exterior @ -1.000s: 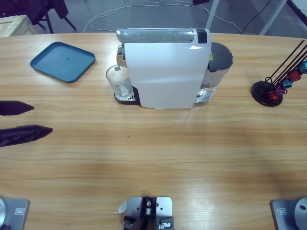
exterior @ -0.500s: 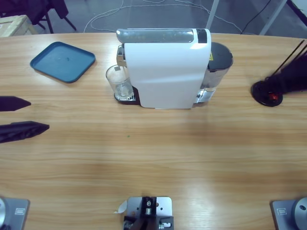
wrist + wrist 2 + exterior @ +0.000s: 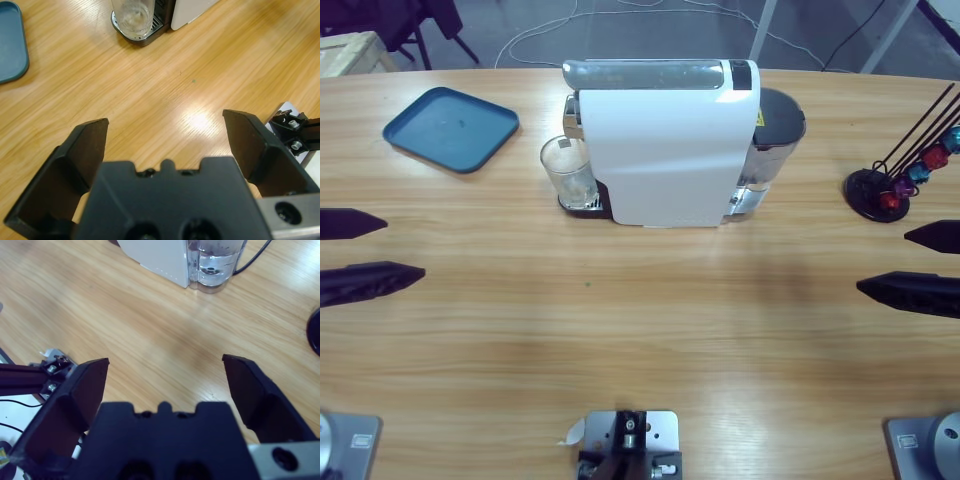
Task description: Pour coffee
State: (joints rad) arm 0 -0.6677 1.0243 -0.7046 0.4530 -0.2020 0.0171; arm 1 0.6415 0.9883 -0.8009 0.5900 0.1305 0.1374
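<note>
You see matte black tapered jaws on both the left gripper point(image 3: 360, 250) and right gripper point(image 3: 920, 264); a silver screwed plate sits at 5 o'clock in each wrist view.

A long wooden table point(image 3: 640, 330) holds a white coffee machine point(image 3: 665, 145) near its far edge. A blue tray point(image 3: 451, 128) lies toward the far left corner, and a black capsule stand point(image 3: 880, 193) sits by the right edge.

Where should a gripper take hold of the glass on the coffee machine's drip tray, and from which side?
Probably around the upper wall of the glass, coming from the blue tray side. It stands upright, and the coffee machine blocks its other side. The left gripper, open, is nearest.
</note>
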